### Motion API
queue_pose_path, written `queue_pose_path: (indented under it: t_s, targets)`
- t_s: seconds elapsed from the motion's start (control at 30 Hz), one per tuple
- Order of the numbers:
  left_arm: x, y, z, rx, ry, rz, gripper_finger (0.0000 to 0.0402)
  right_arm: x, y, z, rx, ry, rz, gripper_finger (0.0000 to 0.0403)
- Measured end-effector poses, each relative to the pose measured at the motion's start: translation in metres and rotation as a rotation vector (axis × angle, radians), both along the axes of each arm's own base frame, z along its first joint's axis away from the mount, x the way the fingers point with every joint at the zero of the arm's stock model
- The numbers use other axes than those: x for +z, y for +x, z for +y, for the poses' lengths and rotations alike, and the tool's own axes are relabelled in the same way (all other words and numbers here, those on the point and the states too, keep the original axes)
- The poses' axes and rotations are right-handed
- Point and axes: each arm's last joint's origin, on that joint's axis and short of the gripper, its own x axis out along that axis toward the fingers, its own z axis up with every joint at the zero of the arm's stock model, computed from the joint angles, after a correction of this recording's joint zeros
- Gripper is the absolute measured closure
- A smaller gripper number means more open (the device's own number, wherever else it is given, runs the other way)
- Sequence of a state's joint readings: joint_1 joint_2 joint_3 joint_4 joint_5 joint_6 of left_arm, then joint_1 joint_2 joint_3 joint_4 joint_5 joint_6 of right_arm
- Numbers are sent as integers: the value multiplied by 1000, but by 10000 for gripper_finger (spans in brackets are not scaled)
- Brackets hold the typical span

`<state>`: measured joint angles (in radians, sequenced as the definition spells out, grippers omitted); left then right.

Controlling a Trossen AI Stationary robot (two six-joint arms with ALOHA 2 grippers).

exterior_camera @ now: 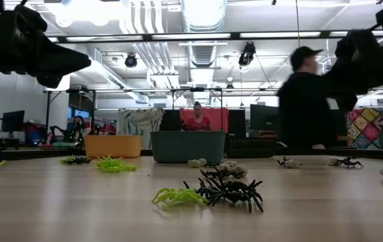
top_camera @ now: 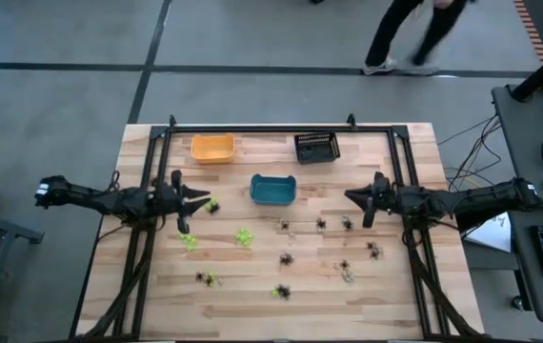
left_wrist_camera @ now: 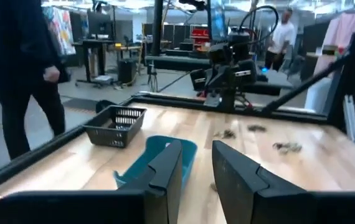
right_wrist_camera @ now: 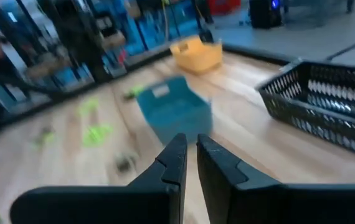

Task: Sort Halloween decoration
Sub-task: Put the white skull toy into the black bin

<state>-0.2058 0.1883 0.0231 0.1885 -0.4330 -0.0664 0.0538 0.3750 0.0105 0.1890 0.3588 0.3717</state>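
Your left tool (top_camera: 184, 205) hangs above the table (top_camera: 138, 314) on its left side, near a dark spider and two lime-green ones (top_camera: 243, 236); its fingers (left_wrist_camera: 165, 171) stand a little apart with nothing between them. Your right tool (top_camera: 359, 202) hangs over the right side, its fingers (right_wrist_camera: 171, 163) drawn almost together and gripping nothing. The Halloween decoration (top_camera: 287, 259) lies scattered across the front half of the table: lime-green pieces toward the left, black spiders (top_camera: 320, 224) and a few pale ones toward the middle and right. In the low view a black spider (exterior_camera: 230, 191) lies touching a lime-green one (exterior_camera: 175, 196). Along the back stand the orange bin (top_camera: 212, 148) and the black basket (top_camera: 316, 147), with the teal bin (top_camera: 272, 190) just in front, between the two tools. A person (top_camera: 410, 33) is walking on the floor beyond the table.
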Motion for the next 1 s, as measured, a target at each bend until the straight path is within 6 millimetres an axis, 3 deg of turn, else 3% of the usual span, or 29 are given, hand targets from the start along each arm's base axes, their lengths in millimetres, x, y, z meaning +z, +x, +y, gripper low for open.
queue_pose_path:
  t_s: [0.1, 0.2, 0.3, 0.57, 1.0]
  targets:
    - [2, 0, 0, -1, -30, -25, 329, 8, 2, 1, 17, 16, -87, 374]
    - [9, -1, 0, -11, -181, -130, 329, 14, 2, 1, 48, 8, -142, 374]
    - [17, -2, 0, -26, -287, -236, 329, 17, 3, 2, 52, 12, -135, 374]
    - [40, -7, 1, -98, -373, -489, 329, 32, 14, 2, 34, 63, -67, 374]
    - [23, 11, 0, 43, -330, -321, 329, 53, 30, 3, -9, 129, 268, 374]
